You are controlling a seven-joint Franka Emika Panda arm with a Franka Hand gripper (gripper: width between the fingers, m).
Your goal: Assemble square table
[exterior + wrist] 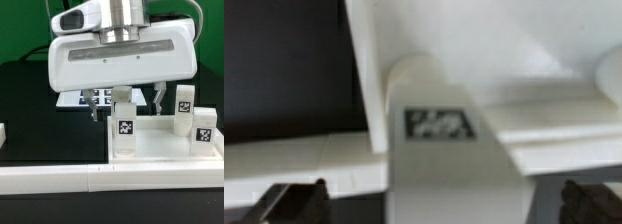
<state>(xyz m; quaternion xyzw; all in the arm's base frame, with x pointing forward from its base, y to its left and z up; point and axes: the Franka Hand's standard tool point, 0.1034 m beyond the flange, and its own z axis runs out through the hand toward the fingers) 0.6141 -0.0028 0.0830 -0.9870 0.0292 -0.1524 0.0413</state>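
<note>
Claw point(128, 106) is hanging spread wide, pinching nothing, right above a tagged leg point(125, 132) that's standing upright on the square tabletop point(160, 148). Two more legs point(193, 115) are standing toward the exterior view's right.

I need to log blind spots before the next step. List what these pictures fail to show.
- Table top: exterior view, standing legs hide parts of it.
- Marker board: exterior view, mostly behind the gripper.
- Tagged leg: wrist view, cut off by the edge, tag blurred.
- Fingers: wrist view, only tips show.
</note>
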